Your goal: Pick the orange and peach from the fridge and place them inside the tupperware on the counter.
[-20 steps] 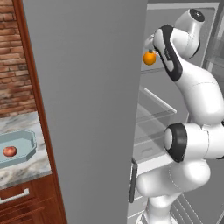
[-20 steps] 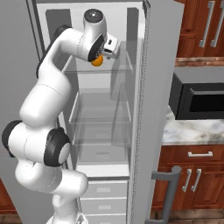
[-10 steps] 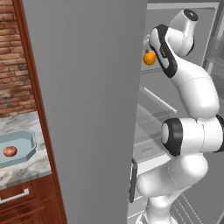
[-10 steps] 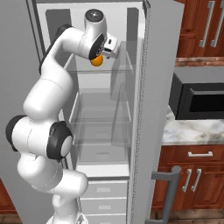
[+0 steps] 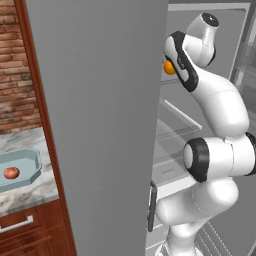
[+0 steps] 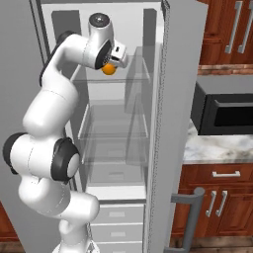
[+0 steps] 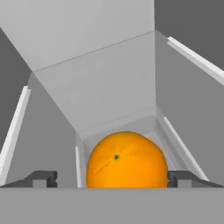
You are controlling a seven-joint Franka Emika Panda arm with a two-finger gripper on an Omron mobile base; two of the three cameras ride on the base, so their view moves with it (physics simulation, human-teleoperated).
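- Grey and tall, the fridge stands open, its wide door swung out at the left of the left base view and its white interior with clear glass shelves facing the robot; a second narrow door with a grey handle stands edge-on at the right of the right base view.
- White, with dark joints, the arm reaches up from the base into the upper part of the fridge interior, its hand at the level of the top glass shelf.
- Marble-topped, the counter lies to the left of the fridge door over reddish-brown wood with a silver handle, a brick wall behind it.
- Black, a microwave sits over another stretch of marble to the right of the fridge; no writing can be read on it or on anything else.
- Pale blue-grey, the tupperware rests on the counter, well apart from the fridge interior.
- Dark-tipped, the gripper has its jaws parted about as wide as the fruit, one fingertip at each side of it; whether the tips press on it cannot be told.
- Bright and smooth, the orange sits between the jaws inside the fridge, resting on the top shelf.
- Reddish-pink, the peach lies inside the tupperware.
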